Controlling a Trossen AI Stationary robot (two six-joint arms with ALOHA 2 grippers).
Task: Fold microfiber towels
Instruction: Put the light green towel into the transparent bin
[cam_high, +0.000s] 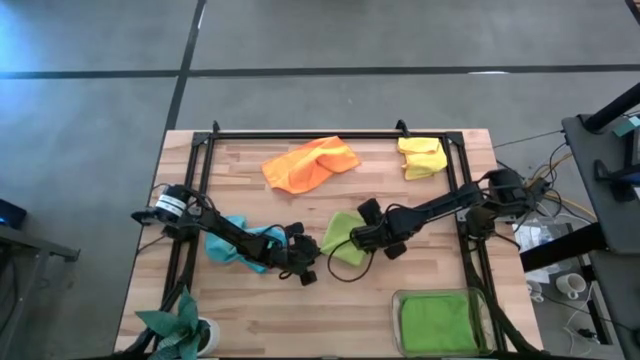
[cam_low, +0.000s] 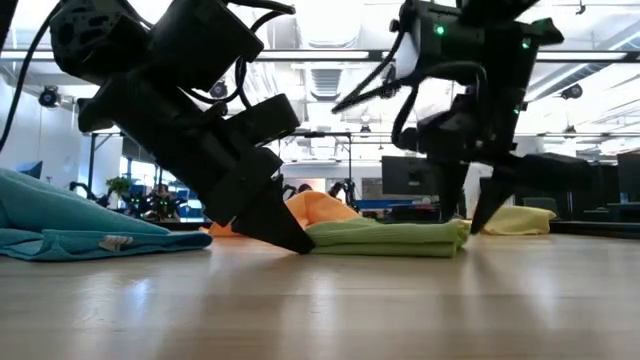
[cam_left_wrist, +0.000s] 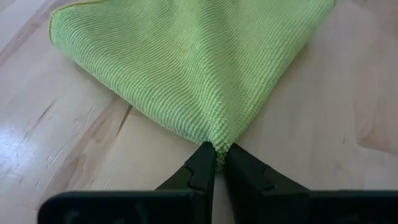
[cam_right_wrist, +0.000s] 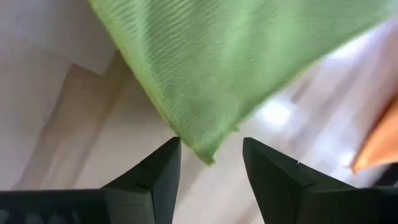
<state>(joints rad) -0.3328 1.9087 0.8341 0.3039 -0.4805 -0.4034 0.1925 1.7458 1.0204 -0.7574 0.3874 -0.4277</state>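
Daylight from a bright workshop behind fell across the pale wooden plank table. Mid-table lay the folded yellow-green microfiber towel; the left gripper pinched one corner tight, the right gripper stood spread over another.

Yellow-green towel mid-table, seemingly folded flat — others scattered around.
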